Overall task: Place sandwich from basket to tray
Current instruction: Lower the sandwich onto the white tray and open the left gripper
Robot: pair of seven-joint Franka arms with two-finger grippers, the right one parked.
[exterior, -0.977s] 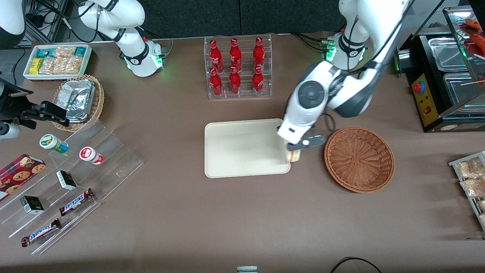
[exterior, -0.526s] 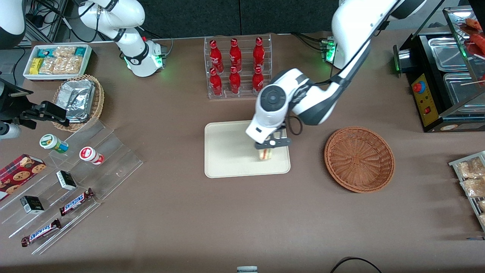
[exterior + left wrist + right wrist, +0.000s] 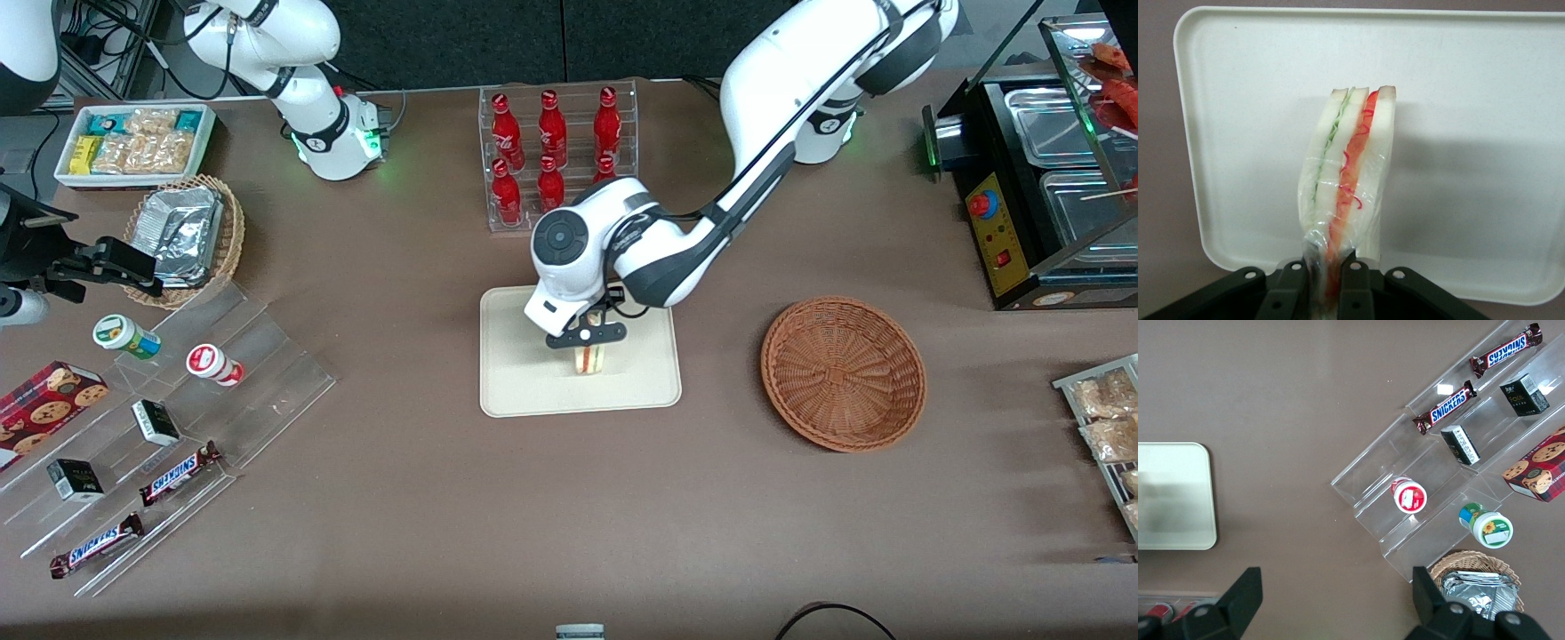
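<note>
sandwich [image 3: 1348, 180]: was held upright over the middle of the tray [image 3: 507, 391], cut edge showing
claw [image 3: 585, 342]: was clamped on one wrapped end of the sandwich
basket [image 3: 843, 373]: was seen empty on the table [image 3: 409, 498], toward the working arm's end
risk: if released from height, the wedge could topple or slide toward the rim; the film could cling to the fingers [image 3: 1355, 287]

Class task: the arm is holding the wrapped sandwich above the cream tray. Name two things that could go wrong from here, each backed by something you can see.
1. The gripper pinches only the thin end of the plastic-wrapped white-bread triangular sandwich; it could slip or swing.
2. It hangs on edge over the flat cream-white rectangular tray; released like this, it would likely topple, perhaps toward the low rim.
</note>
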